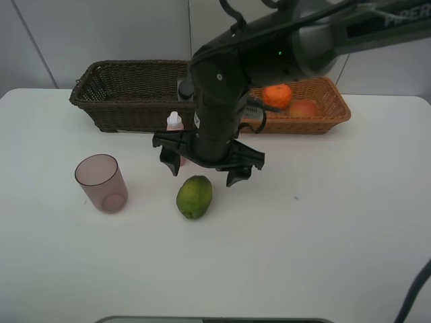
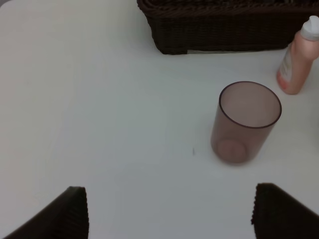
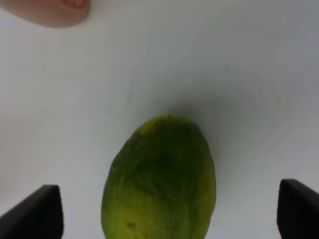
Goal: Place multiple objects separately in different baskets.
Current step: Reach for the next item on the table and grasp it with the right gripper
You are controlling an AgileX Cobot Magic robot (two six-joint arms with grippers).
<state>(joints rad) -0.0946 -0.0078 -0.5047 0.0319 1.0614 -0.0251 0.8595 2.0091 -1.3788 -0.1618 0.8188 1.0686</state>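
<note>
Green, faintly pitted skin covers the egg-shaped green fruit (image 1: 194,196), which lies on the smooth white surface (image 1: 323,256) about midway between its near and far edges, a little toward the left edge. Closer to that left edge and apart from the fruit, the mauve cup (image 1: 102,183) stands upright, mouth up, made of translucent smoky plastic with gently tapering walls.

Directly over the fruit hangs the right pincer (image 1: 202,173), black, with its jaws spread wide and grasping nothing. Its arm comes in from the far right corner, bends at a thick dark elbow and drops the wrist almost straight down. Just behind that wrist the pink bottle (image 1: 175,126) stands upright with its white cap, half hidden.

Along the far edge sit two woven baskets. The dark brown basket (image 1: 128,94) is deep and coarse-wickered, toward the far left corner. The orange-tan basket (image 1: 330,111) is shallower and holds the orange (image 1: 277,95) and the blushed peach (image 1: 304,108). The arm hides where the two baskets meet.

The right wrist view shows the fruit lying between the spread fingers (image 3: 35,211), touched by neither, which the high view cannot settle. The left pincer (image 2: 172,214) is out of the high view and appears only in its own wrist view. Its jaws are wide apart with nothing in them, and the cup and bottle are ahead of it.
</note>
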